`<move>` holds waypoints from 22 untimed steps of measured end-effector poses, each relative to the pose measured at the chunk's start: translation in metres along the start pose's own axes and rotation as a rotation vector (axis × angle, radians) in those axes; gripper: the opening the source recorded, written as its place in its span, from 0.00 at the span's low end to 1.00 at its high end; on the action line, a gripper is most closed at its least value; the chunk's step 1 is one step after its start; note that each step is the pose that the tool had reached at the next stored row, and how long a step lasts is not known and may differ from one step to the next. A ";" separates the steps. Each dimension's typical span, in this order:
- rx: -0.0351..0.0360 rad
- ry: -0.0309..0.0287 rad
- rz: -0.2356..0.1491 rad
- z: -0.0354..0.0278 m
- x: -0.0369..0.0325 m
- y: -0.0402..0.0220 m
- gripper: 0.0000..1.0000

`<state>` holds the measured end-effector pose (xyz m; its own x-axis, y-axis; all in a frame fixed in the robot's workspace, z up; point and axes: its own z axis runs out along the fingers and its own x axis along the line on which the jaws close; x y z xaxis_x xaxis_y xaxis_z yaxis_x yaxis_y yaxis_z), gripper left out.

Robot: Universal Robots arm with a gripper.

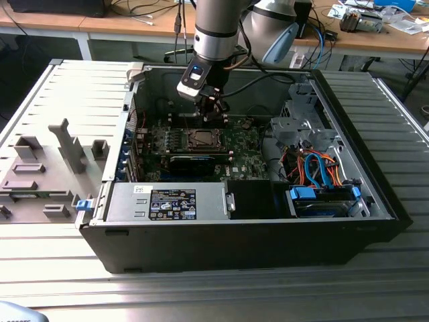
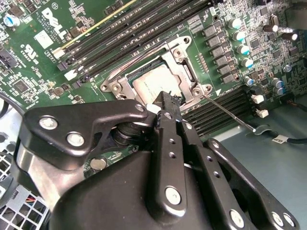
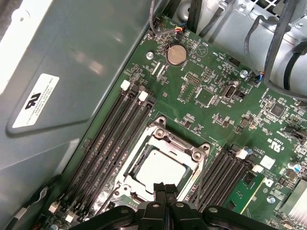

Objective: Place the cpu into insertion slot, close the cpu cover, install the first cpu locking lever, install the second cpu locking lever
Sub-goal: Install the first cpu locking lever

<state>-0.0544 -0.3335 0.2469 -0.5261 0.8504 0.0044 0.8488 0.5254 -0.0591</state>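
Note:
The cpu [image 3: 158, 170], a dull silver square, sits in the insertion slot [image 1: 200, 139] on the green motherboard [image 3: 216, 96]. In both wrist views the cpu cover [image 3: 181, 149] lies flat as a silvery frame around the chip [image 2: 152, 85]. A thin locking lever [image 2: 228, 114] sticks out from one socket corner over the dark memory slots, with its hooked end free. My gripper [image 3: 165, 188] hangs just over the edge of the socket, its black fingers pressed together on nothing. In the exterior view the gripper [image 1: 213, 119] is inside the open case, directly above the socket.
Long black memory slots [image 3: 115, 139] run beside the socket. The case wall [image 3: 72, 72] stands close by. A power supply [image 1: 167, 201] and a drive cage with blue and orange cables [image 1: 322, 174] fill the front of the case. A grey fixture tray [image 1: 47, 168] lies at the exterior view's left.

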 end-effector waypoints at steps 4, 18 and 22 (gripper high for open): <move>0.0000 -0.0003 -0.005 0.0000 0.0000 0.0000 0.11; 0.0001 -0.0015 -0.025 0.0000 0.0000 0.0000 0.11; 0.0002 -0.0018 -0.031 0.0000 0.0000 0.0000 0.11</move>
<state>-0.0544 -0.3335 0.2470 -0.5521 0.8337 0.0044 0.8321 0.5514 -0.0591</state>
